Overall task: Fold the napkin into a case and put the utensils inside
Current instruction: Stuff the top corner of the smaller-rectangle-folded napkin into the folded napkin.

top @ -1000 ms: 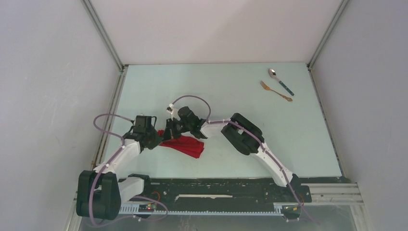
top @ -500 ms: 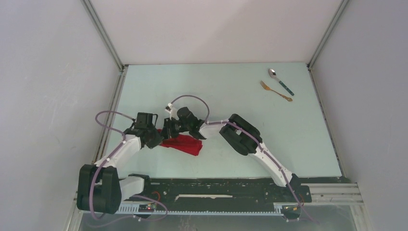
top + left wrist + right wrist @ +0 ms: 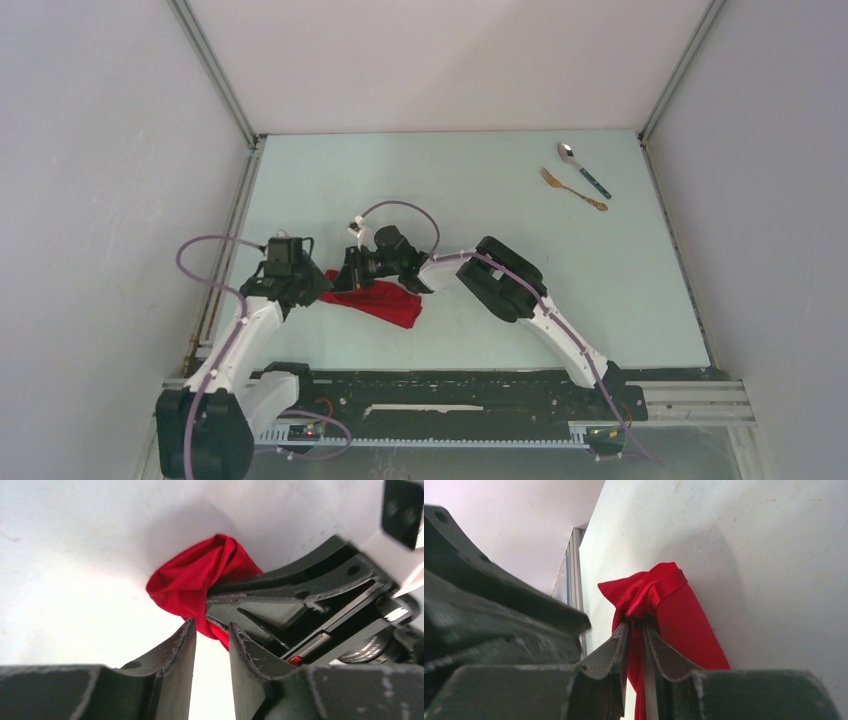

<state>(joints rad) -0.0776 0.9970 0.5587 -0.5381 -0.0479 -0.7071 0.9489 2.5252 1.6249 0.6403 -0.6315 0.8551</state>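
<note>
Top view: the napkin [image 3: 385, 303] lies as a crumpled bright red bundle on the pale green counter [image 3: 480, 200], toward its left side and near the arm bases. Both arms meet at the bundle's left end, the left fingers [image 3: 312, 292] just beside it and the right fingers [image 3: 352, 283] over its edge. The teal-handled spoon [image 3: 584, 169] and the gold fork [image 3: 573, 189] lie side by side near the far right corner, well apart from the napkin.

Left wrist view: the 2 left fingers stand apart with a bit of the napkin and bare counter in the gap. Their tips sit just short of the napkin's twisted end. The right arm's dark fingers reach the cloth from the right.

Right wrist view: the 2 right fingers are nearly together, clamped on a fold of the napkin. The cloth bunches into a twist just past their tips.
</note>
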